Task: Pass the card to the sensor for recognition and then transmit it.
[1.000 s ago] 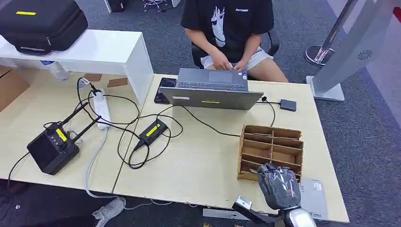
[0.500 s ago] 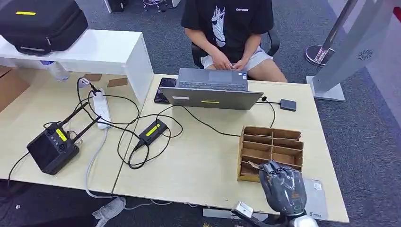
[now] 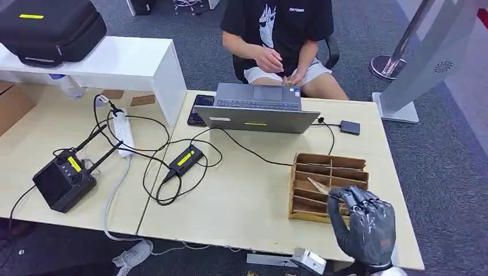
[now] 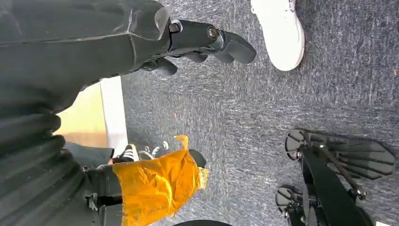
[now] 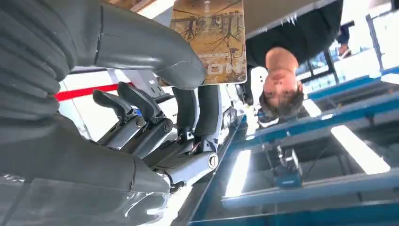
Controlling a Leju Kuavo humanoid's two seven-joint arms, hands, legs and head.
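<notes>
1. Now the right hand (image 3: 366, 225) is pinching the card (image 3: 318, 186) between thumb and fingers (image 5: 197, 110), holding it over the wooden divider box (image 3: 322, 162) at about five o'clock on the tabletop (image 3: 241, 195).
2. Up close, the card (image 5: 210, 40) is showing a brownish-gold face printed with bare tree branches and small pale lettering.
3. Meanwhile the left hand (image 4: 207, 44) is hanging over grey carpet (image 4: 244, 108), fingers loosely curled and gripping nothing.
4. At twelve o'clock a person (image 3: 282, 34) is sitting behind a laptop (image 3: 256, 109).
</notes>
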